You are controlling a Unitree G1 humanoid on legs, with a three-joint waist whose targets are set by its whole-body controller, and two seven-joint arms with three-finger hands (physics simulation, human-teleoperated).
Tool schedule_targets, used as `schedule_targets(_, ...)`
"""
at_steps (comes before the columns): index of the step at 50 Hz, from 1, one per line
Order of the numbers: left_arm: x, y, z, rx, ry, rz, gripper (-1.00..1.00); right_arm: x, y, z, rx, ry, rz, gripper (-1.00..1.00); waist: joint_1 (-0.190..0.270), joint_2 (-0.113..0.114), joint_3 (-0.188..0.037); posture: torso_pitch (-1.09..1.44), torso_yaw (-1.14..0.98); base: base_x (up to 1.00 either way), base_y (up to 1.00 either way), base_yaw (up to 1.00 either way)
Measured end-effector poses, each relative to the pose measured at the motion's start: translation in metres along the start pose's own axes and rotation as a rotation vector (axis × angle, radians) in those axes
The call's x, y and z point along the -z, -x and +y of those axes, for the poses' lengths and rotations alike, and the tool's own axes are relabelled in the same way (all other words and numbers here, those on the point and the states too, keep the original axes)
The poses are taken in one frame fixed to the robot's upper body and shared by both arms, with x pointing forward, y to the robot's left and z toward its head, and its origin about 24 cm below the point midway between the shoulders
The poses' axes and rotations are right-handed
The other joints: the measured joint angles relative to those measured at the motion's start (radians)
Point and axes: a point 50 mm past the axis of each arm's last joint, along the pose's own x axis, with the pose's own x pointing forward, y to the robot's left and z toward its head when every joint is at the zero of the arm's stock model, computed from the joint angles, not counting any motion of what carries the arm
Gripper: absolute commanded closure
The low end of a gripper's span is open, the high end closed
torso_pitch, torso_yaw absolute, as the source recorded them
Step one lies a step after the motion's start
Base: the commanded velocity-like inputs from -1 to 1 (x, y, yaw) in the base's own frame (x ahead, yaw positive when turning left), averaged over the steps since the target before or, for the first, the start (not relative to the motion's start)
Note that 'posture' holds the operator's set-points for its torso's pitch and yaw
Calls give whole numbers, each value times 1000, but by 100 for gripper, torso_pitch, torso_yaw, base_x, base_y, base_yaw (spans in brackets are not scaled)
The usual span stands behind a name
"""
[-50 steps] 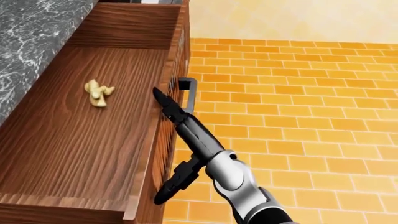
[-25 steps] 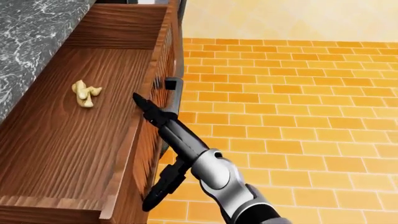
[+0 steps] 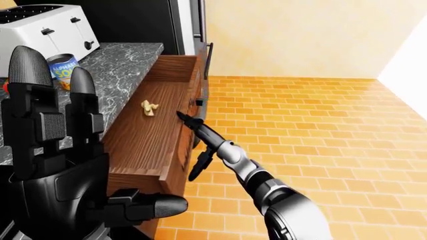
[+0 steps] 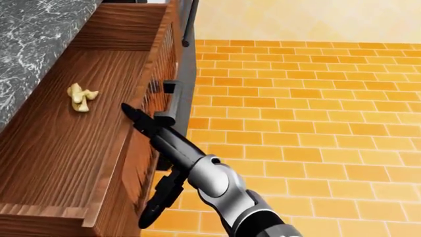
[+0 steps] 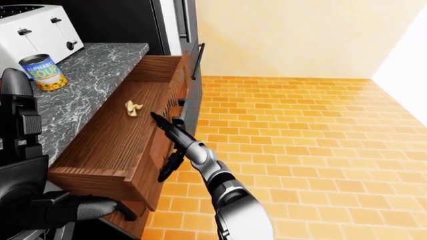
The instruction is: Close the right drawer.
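Wooden drawer (image 4: pixel 72 163) stands open; right hand (image 4: pixel 148 163), fingers spread, presses its face; left hand (image 3: pixel 60 165) hangs open.

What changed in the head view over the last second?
The right hand slid left, pressing the drawer front; the drawer and the ginger piece inside shifted left with it, toward closing. Fingers stay extended, gripping nothing. The drawer remains open.
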Motion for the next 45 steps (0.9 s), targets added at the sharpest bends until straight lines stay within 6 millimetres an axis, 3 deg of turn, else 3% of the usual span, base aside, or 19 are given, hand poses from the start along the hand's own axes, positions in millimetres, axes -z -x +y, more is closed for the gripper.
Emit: schedule_targets(45, 0, -1, 1, -3, 3, 0, -100, -19, -15, 12, -109, 40, 24, -100, -4, 6, 2, 0, 0, 0, 0, 0)
